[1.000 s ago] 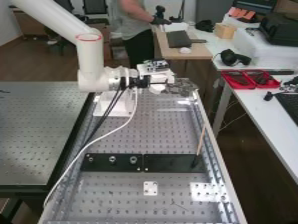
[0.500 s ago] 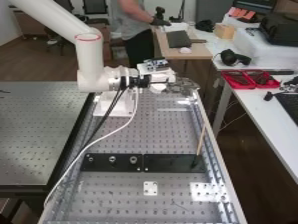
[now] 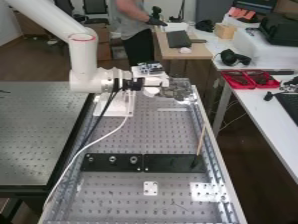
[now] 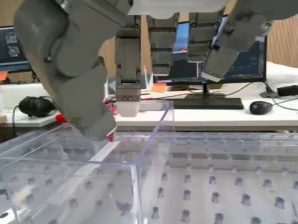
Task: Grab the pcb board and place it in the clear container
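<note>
One white jointed arm ends in a dark grey hand (image 3: 174, 89) at about one o'clock on the perforated metal bench (image 3: 149, 142), taking the bench's middle as the dial's centre and its far end as twelve. Its fingers (image 4: 128, 62) hang spread and fairly straight, the thumb's tip close to the index fingertip, pinching nothing that I can make out. Just by them is the clear plastic container (image 4: 66, 192), its walls upright. Whether a small dark piece (image 4: 5, 212) seen through the container wall is the pcb board, I cannot tell. Two flat black plates (image 3: 110, 168) cross the bench, a thin wooden stick (image 3: 201, 140) leaning up toward three o'clock. A small white square plate (image 3: 151, 188) lies at six o'clock; red trays (image 3: 249, 88) sit between one and two, on the white side table (image 3: 256, 109).
</note>
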